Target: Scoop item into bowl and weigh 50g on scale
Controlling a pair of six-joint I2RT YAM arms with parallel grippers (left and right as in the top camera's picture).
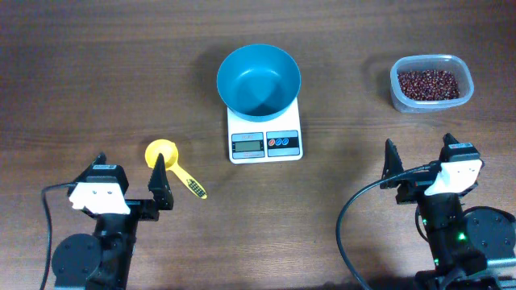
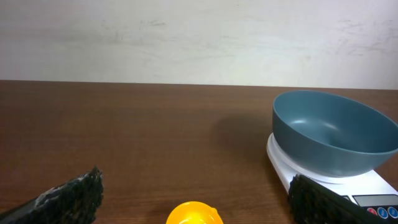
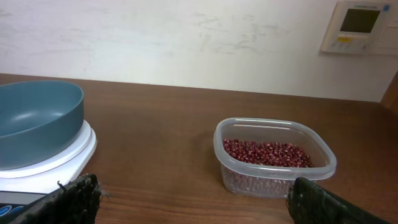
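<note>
Two robot arms sit poised at the near edge of a dark wooden desk (image 1: 97, 80) with the weighing job not yet begun. The teal bowl (image 1: 258, 78) sits empty on the white scale (image 1: 264, 143) at mid-desk, covering most of the platform. The display faces the arms, but its reading is too small to make out. The red-brown beans (image 1: 427, 84) lie in a clear plastic tub (image 1: 394, 80) at the far right, well apart from the bowl, and none show inside it. A yellow scoop (image 1: 165, 157) lies on the desk left of the scale, its cup on the side away from the bowl and its handle angled back toward the near edge. The left pincer (image 1: 131, 161) is spread wide and grasps nothing, with the scoop just beside its right finger. The right pincer (image 1: 418, 143) is likewise released and empty, facing the tub from the near side. The step in hand looks to be the opening one: taking up the scoop. That calls for the left pincer to drop over the thin handle and close on it without tipping the cup. The scoop must then travel across the desk, past the scale, to reach the beans. A knock to the bowl on the way would likely upset the reading.
</note>
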